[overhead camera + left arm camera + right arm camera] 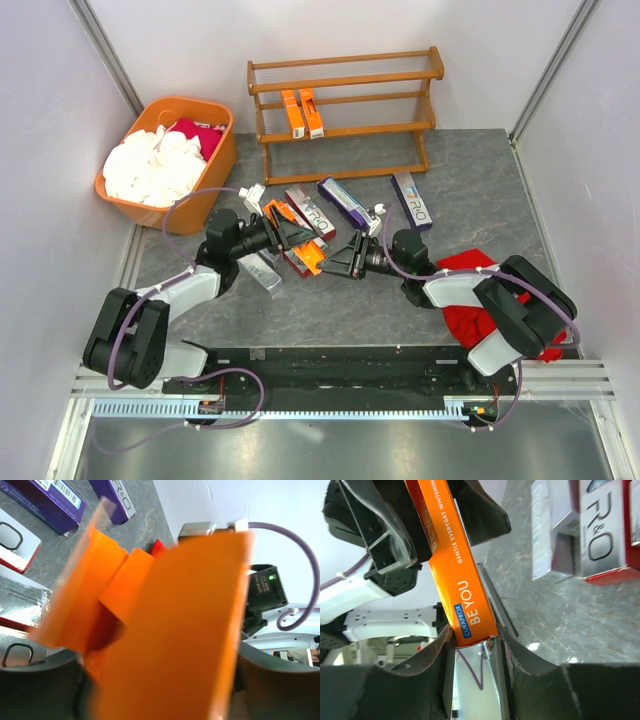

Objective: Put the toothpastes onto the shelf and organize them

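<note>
On the grey stone-patterned table (470, 190), top view: wooden three-tier shelf (345, 72) stands upright at the back edge, against the wall. Orange tub (215, 185) left of it, heaped with white cloths (145, 170) and a bit of pink-red fabric. Red cloth (465, 320) lies at near right, partly under the right arm.

Both arms reach inward and meet at the table's middle, over a loose scatter of cartons.

Shelf stock: two orange cartons (293, 113) side by side on the middle tier, left of centre. Other tiers bare.

Loose on the table, in front of the shelf: purple carton (343, 203), purple-and-white carton (410, 200) to its right, red-and-silver carton (308, 212) to its left, silver-grey carton (262, 272) nearer the left arm. All lie flat at mixed angles; some touch or overlap under the grippers.

Held item: one orange carton (457, 565), lettered "BE YOU", raised off the table between the two arms. An end flap hangs open in the left wrist view.

Left gripper (298, 240): fingers still open, closing around the carton. Right gripper (472, 637): fingers pinched on the carton's lower end, both pads appearing to touch it. Carton is gripped only by the right gripper.
</note>
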Robot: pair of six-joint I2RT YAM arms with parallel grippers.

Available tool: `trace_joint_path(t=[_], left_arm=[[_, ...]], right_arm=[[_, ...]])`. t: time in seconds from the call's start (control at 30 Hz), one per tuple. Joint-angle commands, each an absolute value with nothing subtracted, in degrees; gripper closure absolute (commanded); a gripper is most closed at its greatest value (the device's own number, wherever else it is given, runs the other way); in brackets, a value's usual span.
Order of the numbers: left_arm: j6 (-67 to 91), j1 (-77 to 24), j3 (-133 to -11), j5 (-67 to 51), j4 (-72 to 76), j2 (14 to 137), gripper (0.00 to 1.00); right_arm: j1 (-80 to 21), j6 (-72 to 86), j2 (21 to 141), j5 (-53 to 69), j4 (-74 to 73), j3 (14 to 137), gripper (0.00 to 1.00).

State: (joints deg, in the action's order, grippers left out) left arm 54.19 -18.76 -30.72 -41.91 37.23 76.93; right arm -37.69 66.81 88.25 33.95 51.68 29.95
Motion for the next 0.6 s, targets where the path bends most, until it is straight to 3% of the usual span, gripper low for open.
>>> trace_joint_path(t=[0.0,0.03,0.13,0.37,0.57], left_arm=[[56.5,-19.0,-29.5,-40.1,44.6,73.7,0.32],[56.7,-18.9,-29.4,-40.1,44.7,73.7,0.44],[57.7,-18.9,-29.4,-40.2,45.4,73.7,0.56],[60.8,-19.1,-29.4,-41.2,47.7,75.8,0.57],[62.8,-19.1,-28.9,-41.7,50.5,77.4,0.58]], right_arm=[[-38.0,74.1,91.3,37.3,67.1,27.3,0.64],[-38.0,74.4,91.7,37.2,67.9,26.8,0.62],[-38.1,74.6,91.4,36.3,69.4,26.0,0.56],[-39.7,64.9,84.4,31.8,54.9,27.4,0.35],[-41.1,56.0,77.7,24.3,41.2,28.4,0.39]])
